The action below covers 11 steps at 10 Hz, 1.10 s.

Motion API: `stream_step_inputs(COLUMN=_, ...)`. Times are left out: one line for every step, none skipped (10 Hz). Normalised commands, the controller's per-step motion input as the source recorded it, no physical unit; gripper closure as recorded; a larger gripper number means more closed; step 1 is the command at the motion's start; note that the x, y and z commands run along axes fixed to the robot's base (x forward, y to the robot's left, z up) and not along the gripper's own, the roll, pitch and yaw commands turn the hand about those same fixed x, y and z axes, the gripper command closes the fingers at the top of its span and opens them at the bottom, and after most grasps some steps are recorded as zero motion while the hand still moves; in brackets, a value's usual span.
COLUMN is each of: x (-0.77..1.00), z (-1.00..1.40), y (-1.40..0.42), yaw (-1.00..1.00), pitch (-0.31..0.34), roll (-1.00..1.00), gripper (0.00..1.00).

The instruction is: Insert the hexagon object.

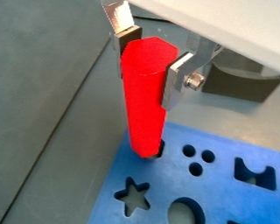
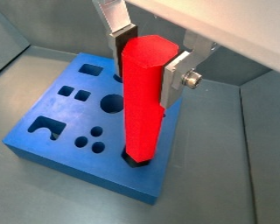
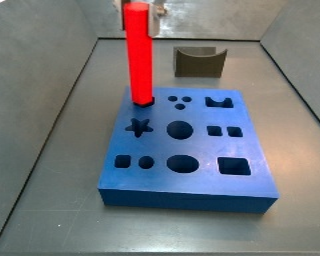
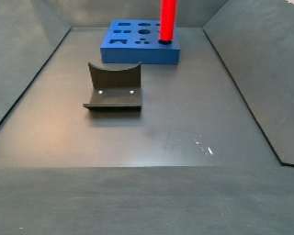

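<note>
Wrist views: gripper [image 2: 149,54] clamps top of hexagon object [image 2: 145,101], rod hanging straight below the fingers [image 1: 178,80], tip at a corner hole of blue block [image 2: 73,118].
Side views: rod [image 3: 139,55] upright, axis vertical, foot in block [image 3: 203,150]; fixture [image 4: 114,87] well apart.

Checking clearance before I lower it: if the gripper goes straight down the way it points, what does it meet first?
The gripper holds the upright red rod, whose lower end already sits at a corner hole of the blue block. Going down, the fingers would probably meet the block's top.
</note>
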Motion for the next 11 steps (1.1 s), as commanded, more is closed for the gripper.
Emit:
stream_step_inputs(x=0.38, z=-0.32, y=0.00, yaw=-0.15, pitch=0.103, roll=0.04, gripper=1.00)
stream_step_inputs(x=0.09, z=-0.39, y=0.07, yaw=-0.20, pitch=0.063, roll=0.09, gripper=1.00)
stream_step_inputs(x=-0.01, z=-0.38, y=0.08, yaw=-0.25, pitch=0.021, roll=0.05, gripper=1.00)
stream_step_inputs(x=-0.31, z=-0.41, y=0.13, yaw=-0.26, pitch=0.000, roll=0.00, gripper=1.00)
stream_step_inputs(x=-0.41, z=-0.31, y=0.05, yaw=-0.16, pitch=-0.049, roll=-0.02, gripper=1.00)
stream_step_inputs(x=-0.27, z=-0.27, y=0.00, yaw=-0.07, pitch=-0.054, roll=-0.04, gripper=1.00)
stream_step_inputs(x=-0.20, z=-0.27, y=0.00, yaw=-0.04, pitch=-0.054, roll=-0.03, gripper=1.00)
stream_step_inputs(x=0.00, z=-0.27, y=-0.08, yaw=0.00, pitch=-0.020, roll=-0.03, gripper=1.00)
stream_step_inputs(x=0.24, z=-0.28, y=-0.23, yaw=0.00, pitch=0.001, roll=0.00, gripper=1.00)
stream_step_inputs(x=0.40, z=-0.33, y=-0.11, yaw=-0.02, pitch=0.037, roll=-0.01, gripper=1.00)
stream_step_inputs(x=0.46, z=-0.36, y=0.00, yaw=-0.01, pitch=0.073, roll=0.00, gripper=1.00)
